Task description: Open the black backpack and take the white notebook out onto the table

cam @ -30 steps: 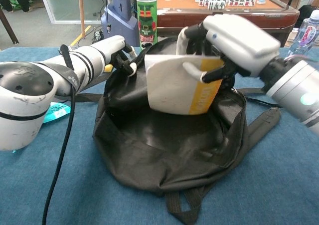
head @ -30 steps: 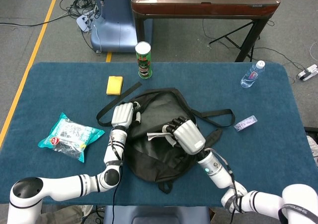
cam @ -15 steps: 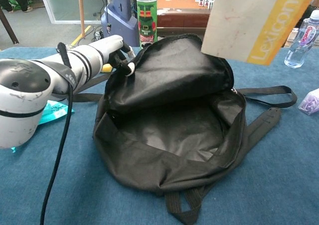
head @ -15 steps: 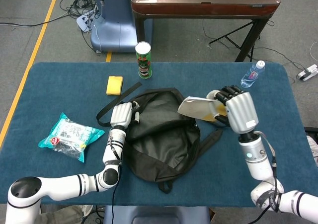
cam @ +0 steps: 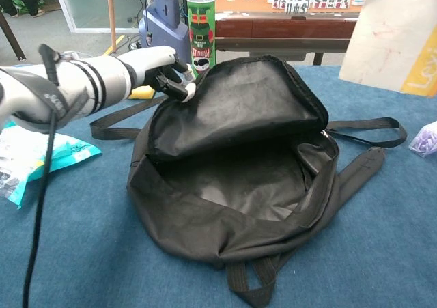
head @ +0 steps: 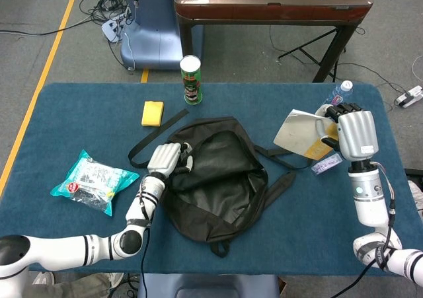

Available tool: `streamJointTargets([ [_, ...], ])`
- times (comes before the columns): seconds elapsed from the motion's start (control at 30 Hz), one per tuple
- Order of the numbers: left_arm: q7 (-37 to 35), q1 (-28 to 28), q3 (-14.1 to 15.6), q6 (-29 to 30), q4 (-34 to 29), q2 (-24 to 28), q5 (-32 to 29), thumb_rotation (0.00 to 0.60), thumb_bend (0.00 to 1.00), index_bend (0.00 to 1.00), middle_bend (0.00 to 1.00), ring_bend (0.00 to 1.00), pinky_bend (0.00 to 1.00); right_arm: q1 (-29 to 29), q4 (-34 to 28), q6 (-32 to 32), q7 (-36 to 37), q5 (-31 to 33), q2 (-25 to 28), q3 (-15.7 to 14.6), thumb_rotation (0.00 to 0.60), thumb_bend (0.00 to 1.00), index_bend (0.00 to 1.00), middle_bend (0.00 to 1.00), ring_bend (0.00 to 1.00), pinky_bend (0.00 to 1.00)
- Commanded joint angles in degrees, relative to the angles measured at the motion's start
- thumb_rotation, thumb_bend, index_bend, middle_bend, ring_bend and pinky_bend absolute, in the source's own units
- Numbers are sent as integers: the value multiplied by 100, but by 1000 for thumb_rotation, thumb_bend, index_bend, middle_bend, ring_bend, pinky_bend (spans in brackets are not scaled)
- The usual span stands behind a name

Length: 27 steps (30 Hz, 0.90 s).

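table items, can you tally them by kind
backpack: 1
notebook, held by the right hand: 1
chip can: 1
water bottle: 1
yellow sponge: 1
snack bag: 1
small clear packet: 1
total: 7

The head view looks steeply down from above onto the whole blue table [head: 79, 113]. The chest view sits low and close, facing forward across it. Both share the black backpack [head: 215, 172] and green can [head: 191, 80].

Matt black cloth backpack [head: 215, 179], matt paper notebook [head: 301, 133], glossy plastic snack pkt [head: 92, 181], blue cloth table [head: 79, 113]
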Motion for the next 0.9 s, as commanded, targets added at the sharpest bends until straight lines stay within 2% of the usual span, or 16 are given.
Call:
streamJointTargets([
  [0.03,-87,84,131,-75,-292,245,158,229,389,407,536,464,159,86,316,-305,-92,81,-149,-127,600,567,815,639,509,512],
  [0.07,-104,98,164,-89,-374,309,210,146,311,348,501,442,159,122,417,-413,-150,85,-196,-183,600,567,814,638,509,512],
  [0.1,-140,123,200,-88,-477,388,295,66,276,293,465,416,159,172,538,-573,-234,88,-257,-265,600,567,814,634,508,512],
  [0.13,-184,145,221,-84,-554,440,370,12,258,237,424,385,158,208,608,-676,-267,75,-304,-323,600,567,814,628,508,512],
  [0.17,-288,184,231,-89,-652,503,482,2,253,217,407,372,157,251,681,-778,-287,44,-378,-389,600,567,814,623,509,512],
  [0.27,-644,296,195,-65,-812,610,779,0,235,134,329,302,151,343,782,-920,-311,-48,-598,-512,600,567,814,611,509,512],
  [0.4,-1103,413,107,61,-829,630,1122,0,222,106,288,257,147,436,626,-1183,-412,-43,-756,-639,600,542,795,565,483,512],
  [0.47,-1237,445,96,77,-809,654,1201,0,218,106,283,248,144,449,385,-1322,-449,6,-720,-684,600,477,711,513,436,507],
  [0.53,-1323,469,103,87,-781,690,1228,0,209,106,280,242,140,452,-1,-1504,-444,72,-574,-734,600,392,538,409,360,466],
  [0.63,-1379,483,122,71,-744,754,1165,0,207,106,277,239,134,445,-628,-1724,-432,173,-255,-770,600,317,271,250,235,369],
  [0.7,-1398,484,127,57,-717,792,1076,0,206,100,275,237,130,417,-949,-1667,-503,147,-85,-756,600,293,160,186,177,314],
  [0.8,-1416,482,129,62,-687,839,974,0,206,95,271,232,126,353,-1128,-1337,-793,165,12,-623,600,274,72,129,111,248],
  [0.9,-1432,486,137,72,-680,895,905,0,206,95,271,232,124,300,-1299,-1205,-767,372,142,-447,600,270,50,108,84,220],
])
